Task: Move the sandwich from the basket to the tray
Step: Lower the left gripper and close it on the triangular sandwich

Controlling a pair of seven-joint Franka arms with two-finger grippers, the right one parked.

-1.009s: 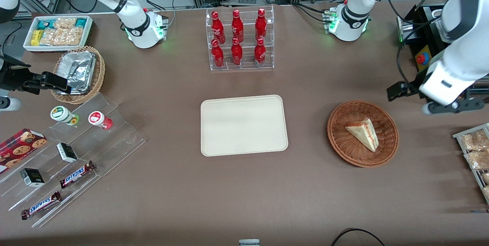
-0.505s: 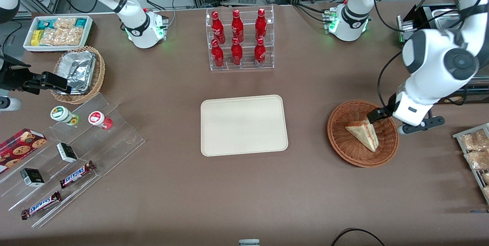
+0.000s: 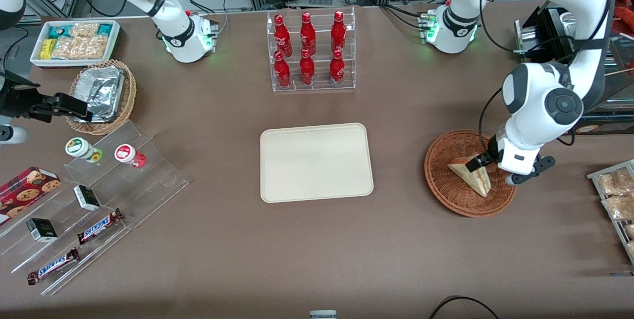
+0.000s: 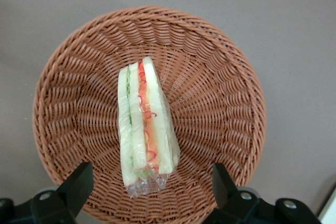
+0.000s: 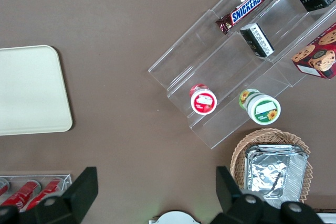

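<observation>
Your gripper (image 4: 148,188) hangs over the basket (image 3: 446,187) with its fingers (image 4: 77,183) spread wide, one on each side of the sandwich (image 3: 469,175) and not touching it. The sandwich (image 4: 144,129) lies in the basket (image 4: 220,93), filling edge up. The tray (image 3: 316,162) sits near the basket, toward the parked arm's end of the table

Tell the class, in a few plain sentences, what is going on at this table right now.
The working arm's gripper hangs open over the reddish-brown wicker basket, one finger on each side of the wrapped sandwich lying in it. Nothing is gripped yet. The cream tray, where the sandwich should go, sits mid-table with nothing on it, nearer the front camera than the rack of red bottles.
</observation>
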